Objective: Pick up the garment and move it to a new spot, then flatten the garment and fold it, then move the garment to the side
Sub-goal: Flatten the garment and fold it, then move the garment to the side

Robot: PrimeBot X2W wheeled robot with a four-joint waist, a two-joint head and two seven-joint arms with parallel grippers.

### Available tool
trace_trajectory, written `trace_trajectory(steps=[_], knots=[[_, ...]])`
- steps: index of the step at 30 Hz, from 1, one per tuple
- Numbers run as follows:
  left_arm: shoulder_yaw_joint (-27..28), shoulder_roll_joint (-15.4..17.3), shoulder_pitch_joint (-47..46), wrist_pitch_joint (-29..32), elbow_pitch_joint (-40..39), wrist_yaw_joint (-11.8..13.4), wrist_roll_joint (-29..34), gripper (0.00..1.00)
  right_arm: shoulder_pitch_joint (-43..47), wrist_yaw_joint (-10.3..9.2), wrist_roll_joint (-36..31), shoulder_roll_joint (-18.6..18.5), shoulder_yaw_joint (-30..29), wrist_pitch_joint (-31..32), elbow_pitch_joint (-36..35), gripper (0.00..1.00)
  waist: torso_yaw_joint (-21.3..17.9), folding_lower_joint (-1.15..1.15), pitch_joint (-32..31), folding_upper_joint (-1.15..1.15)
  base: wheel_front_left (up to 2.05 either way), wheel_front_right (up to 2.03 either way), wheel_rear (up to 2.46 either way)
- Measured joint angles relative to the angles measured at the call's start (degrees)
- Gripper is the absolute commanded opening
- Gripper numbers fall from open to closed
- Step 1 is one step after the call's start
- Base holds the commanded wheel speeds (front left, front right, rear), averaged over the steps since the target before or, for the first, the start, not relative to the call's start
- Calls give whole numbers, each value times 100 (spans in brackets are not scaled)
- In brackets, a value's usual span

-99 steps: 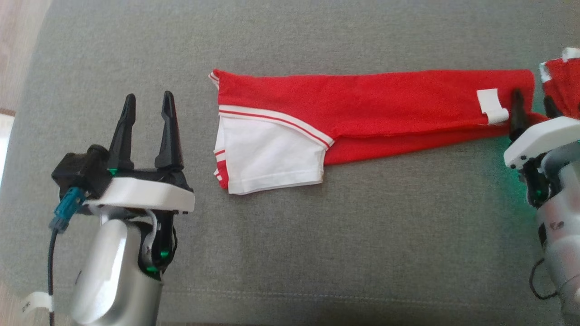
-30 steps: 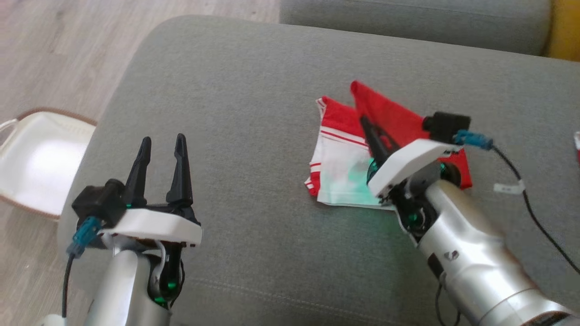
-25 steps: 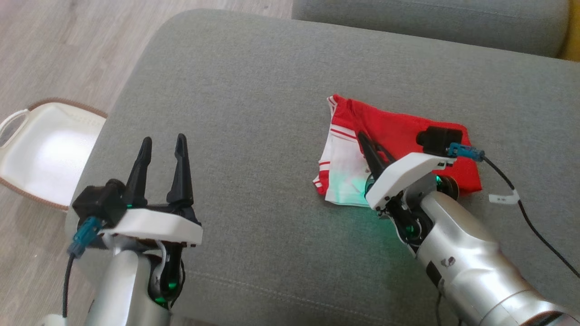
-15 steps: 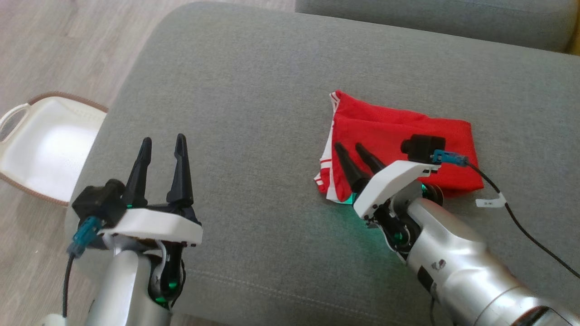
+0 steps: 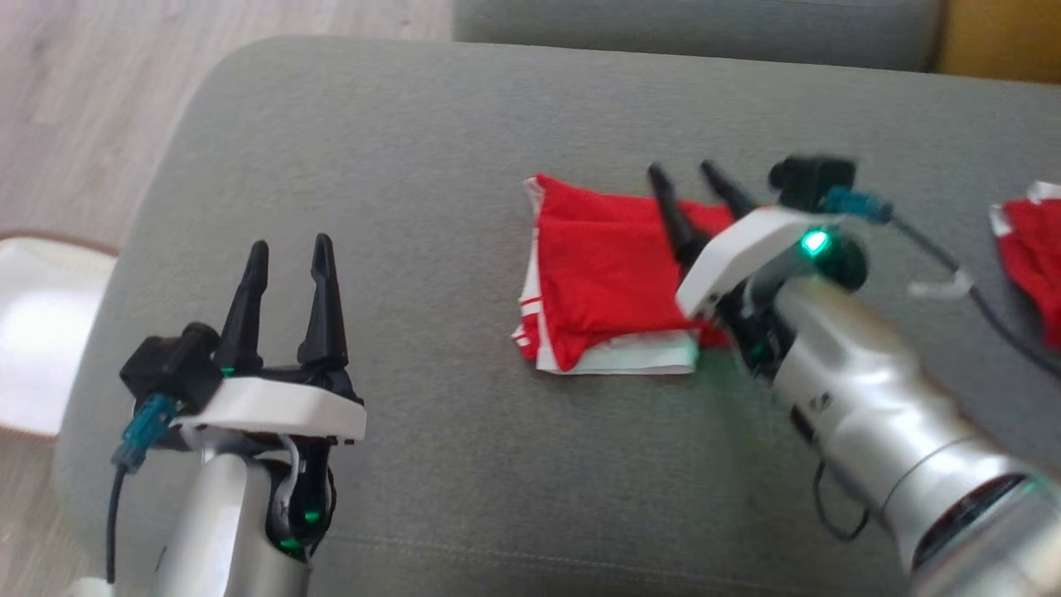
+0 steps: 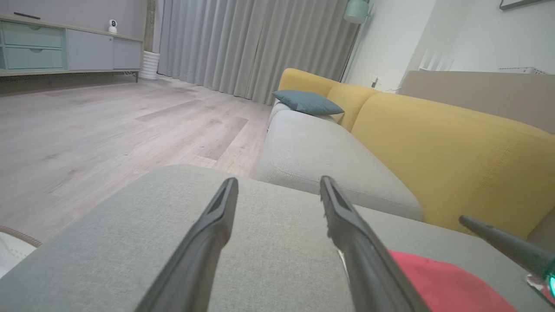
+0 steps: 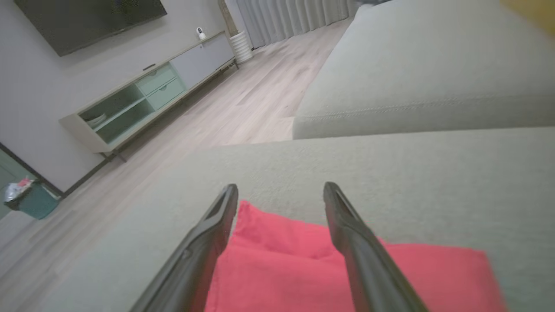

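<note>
Off to the far left, well clear of the left jaws, a white tub with a brown rim (image 5: 33,332) sits on the wood floor (image 5: 75,75) next to the grey sofa cushion (image 5: 414,149).

Next over is the left gripper (image 5: 288,246), hovering above the cushion near its left end. Its jaws are spread apart with nothing in them, and the left wrist view shows plain grey fabric in the gap. That view also has a yellow sofa back (image 6: 451,147) and a blue pillow (image 6: 308,102) way out past the fingertips.

The garment (image 5: 605,274) is off to the right of those jaws, not touching them. It's folded into a compact block lying flat on the cushion, red on top, with a white layer and red stripes peeking out along the left and bottom edges.

The right gripper (image 5: 683,168) is over the garment's right side, jaws apart and not clamped on anything. From its wrist cam the red cloth lies under and between the two fingers, and the tips reach past its far edge. Can't tell if the fingers actually touch it.

Further right of those jaws, at the picture's edge, there's another red and white cloth (image 5: 1028,249).
</note>
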Motion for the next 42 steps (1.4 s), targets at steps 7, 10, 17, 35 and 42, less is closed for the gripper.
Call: trace_trajectory(steps=[7, 10, 17, 35, 42], knots=[[25, 0, -7, 0, -188, 57, 0, 100, -194, 0, -1477, -627, -1112, -1, -389, 100, -440, 0, -49, 0, 0, 0, 0], [24, 0, -9, 0, -235, 76, 1, 100, 71, 0, -2267, -912, -1745, -3, -865, 100, -595, 0, -61, 0, 0, 0, 0], [15, -1, -17, 0, -265, 93, 3, 100, 1394, 0, -3840, -858, -3298, -16, -1959, 100, -870, 0, -61, 0, 0, 0, 0], [160, 0, 139, 0, -368, 120, 66, 100, 3120, 0, -5252, 34, -4966, -4, -3448, 100, -1109, 0, -16, 0, 0, 0, 0], [60, 0, 135, 0, -339, 89, 65, 100, 3189, 0, -5220, 49, -4969, 119, -3656, 100, -1046, 0, 69, 0, 0, 0, 0]])
